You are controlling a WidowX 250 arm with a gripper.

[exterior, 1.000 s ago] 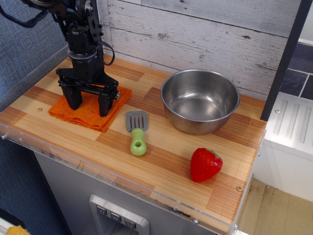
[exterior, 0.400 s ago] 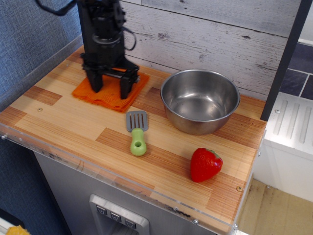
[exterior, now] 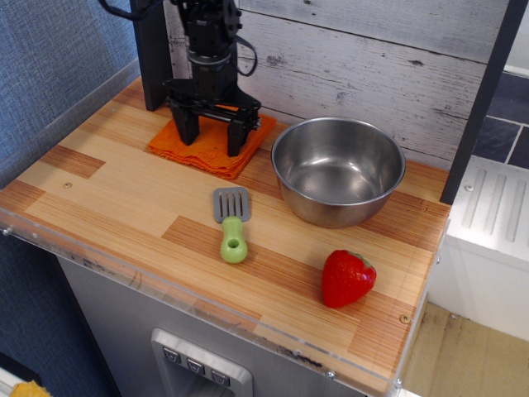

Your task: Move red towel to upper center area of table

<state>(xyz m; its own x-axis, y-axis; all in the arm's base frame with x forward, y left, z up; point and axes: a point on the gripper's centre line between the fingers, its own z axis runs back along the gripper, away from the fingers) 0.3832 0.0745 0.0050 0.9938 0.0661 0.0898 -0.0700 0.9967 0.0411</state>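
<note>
The red towel (exterior: pixel 203 155) lies flat on the table (exterior: pixel 107 198) at the back, left of centre, just left of the steel bowl. My gripper (exterior: pixel 212 137) stands upright on the towel. Its two black fingers (exterior: pixel 186 131) are spread wide apart and press down on the cloth near its left and right sides. Nothing is pinched between them. The arm hides the towel's rear edge.
A steel bowl (exterior: pixel 337 169) stands at the back right, close to the towel's right corner. A green-handled spatula (exterior: pixel 232 223) lies in the middle. A red strawberry toy (exterior: pixel 345 278) sits front right. A white plank wall runs along the back, and a blue wall along the left.
The gripper has moved from the left middle of the table up and to the right, towards the back wall. The towel has slid along under its spread fingers.
</note>
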